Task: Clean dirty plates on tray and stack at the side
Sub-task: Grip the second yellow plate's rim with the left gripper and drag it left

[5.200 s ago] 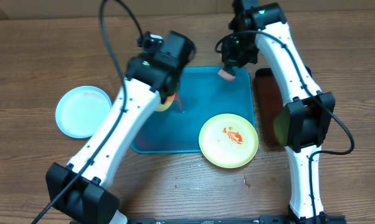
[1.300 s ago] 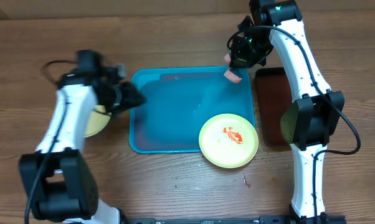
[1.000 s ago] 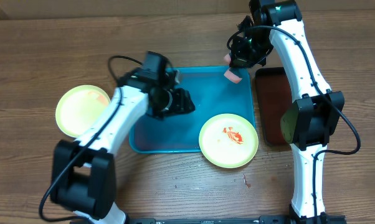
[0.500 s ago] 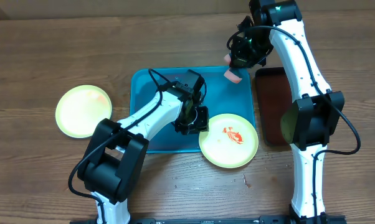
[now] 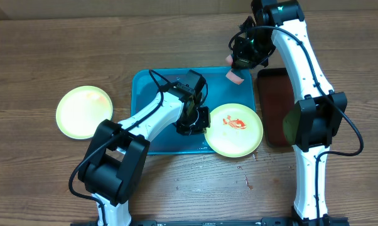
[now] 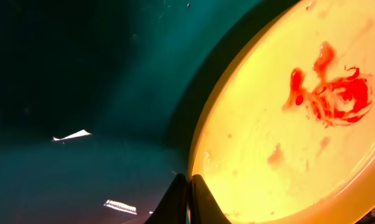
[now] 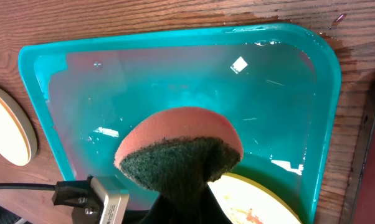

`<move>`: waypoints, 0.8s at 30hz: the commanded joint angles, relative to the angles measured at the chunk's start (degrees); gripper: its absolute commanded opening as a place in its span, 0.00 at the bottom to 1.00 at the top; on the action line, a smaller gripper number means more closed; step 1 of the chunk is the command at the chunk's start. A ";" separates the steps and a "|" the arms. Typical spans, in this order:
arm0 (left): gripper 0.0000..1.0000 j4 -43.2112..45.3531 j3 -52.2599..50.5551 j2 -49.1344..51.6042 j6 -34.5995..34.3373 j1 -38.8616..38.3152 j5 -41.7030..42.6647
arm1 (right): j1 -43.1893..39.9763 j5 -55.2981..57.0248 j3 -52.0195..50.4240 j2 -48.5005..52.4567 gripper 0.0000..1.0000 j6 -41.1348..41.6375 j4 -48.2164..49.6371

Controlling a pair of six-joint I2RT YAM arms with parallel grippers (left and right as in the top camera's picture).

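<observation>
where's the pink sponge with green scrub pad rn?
Overhead: the pink sponge with green scouring pad is pinched in the right gripper over the far right corner of the turquoise plastic tray, next to the dark brown-red tray.

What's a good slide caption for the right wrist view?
Right gripper holding a pink-and-green sponge over the wet turquoise tray.

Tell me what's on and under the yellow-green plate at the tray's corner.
On top: a red sauce smear and a few small spots. Beneath, the yellow-green plate overlaps the corner of the turquoise tray; whatever it covers, and its underside, cannot be seen.
</observation>
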 commanded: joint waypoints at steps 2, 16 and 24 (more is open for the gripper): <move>0.04 0.48 0.79 0.31 0.17 0.46 0.24 | -0.09 -0.52 1.36 -1.99 0.04 -0.26 -0.13; 0.04 -2.19 7.37 0.28 22.03 10.40 -19.30 | 0.31 -0.48 1.36 -1.99 0.04 -0.28 -0.83; 0.55 -3.56 8.07 0.28 22.75 12.41 -19.76 | 2.23 0.28 1.33 -1.99 0.04 -0.28 0.17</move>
